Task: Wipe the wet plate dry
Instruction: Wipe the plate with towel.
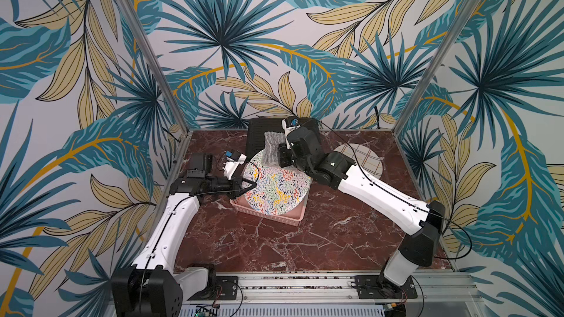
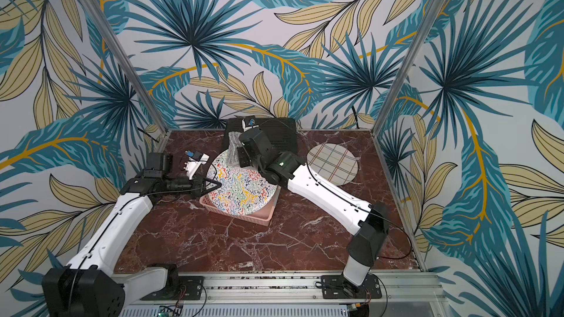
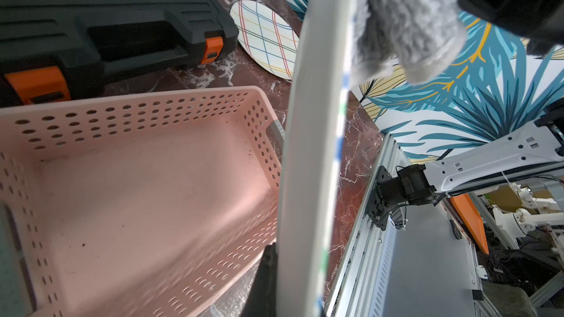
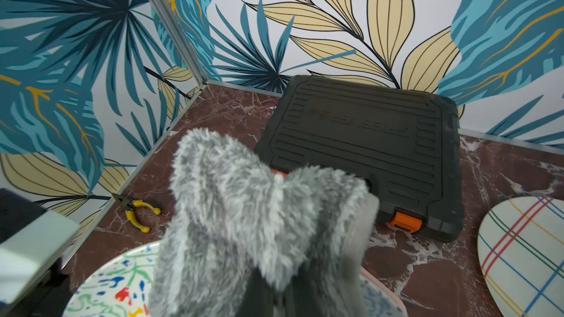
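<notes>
We hold the round plate with the multicoloured squiggle pattern tilted above the pink perforated plastic basket, which stands near the middle of the red marble bench. We cannot tell whether the plate's lower rim touches the basket. The left end effector is clamped on the plate's rim on the side facing the bench's left edge. In the left wrist view the plate appears edge-on across the basket. The right end effector is closed on the fluffy grey cloth, which stands up in a bunch from its jaws in the right wrist view. What matters for the wipe is that the cloth meets the plate only at the rim nearest the bench's back edge, so almost all of the patterned face lies from the right end effector toward the front edge. We judge that the stroke should run that way, across the face, while the left arm braces the rim. The right arm is the nearer to the unwiped area. No water shows at this resolution. A black ribbed tool case lies at the back edge behind the cloth. A second round plate with a plaid pattern lies flat near the right edge, well apart.
</notes>
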### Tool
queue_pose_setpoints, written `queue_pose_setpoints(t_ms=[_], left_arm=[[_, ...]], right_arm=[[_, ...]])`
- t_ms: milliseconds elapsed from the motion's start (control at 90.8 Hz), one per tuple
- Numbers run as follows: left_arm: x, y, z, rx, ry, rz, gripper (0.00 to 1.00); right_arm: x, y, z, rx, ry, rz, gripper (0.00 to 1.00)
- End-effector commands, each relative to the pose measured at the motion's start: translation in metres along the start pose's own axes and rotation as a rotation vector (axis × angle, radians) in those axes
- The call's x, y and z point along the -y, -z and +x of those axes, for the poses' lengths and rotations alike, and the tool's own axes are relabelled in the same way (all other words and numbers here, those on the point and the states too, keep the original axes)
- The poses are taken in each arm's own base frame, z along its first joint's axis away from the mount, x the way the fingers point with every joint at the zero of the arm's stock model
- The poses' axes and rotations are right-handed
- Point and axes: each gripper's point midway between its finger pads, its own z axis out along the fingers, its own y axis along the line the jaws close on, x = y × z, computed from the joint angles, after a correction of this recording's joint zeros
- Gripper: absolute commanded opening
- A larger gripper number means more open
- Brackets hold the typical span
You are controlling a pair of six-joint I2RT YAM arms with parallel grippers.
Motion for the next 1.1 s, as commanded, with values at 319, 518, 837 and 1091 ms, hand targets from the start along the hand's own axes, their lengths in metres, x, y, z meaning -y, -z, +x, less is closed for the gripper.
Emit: queue_pose_setpoints(t_ms=[319,518,837,1091], left_arm=[[0.036,0.008,-0.033,0.073,-0.088,0.155,0.0],[0.034,0.006,-0.032,0.065,-0.077,0.153,0.0],[0.037,0.007,-0.038,0.07,-0.068,0.151,0.0],[0.042,0.01,-0.043,0.078,-0.071,0.166,0.0]], right_arm=[[0.095,0.012,0.022,0.051,-0.076,0.262,0.0],[0.015,0.006,0.015,0.052,0.03,0.019,0.0],[-0.096,0.002,0.045,0.01,0.23,-0.185,0.0],[-0.031,-0.003,0.055,-0.014,0.116,-0.031,0.0]])
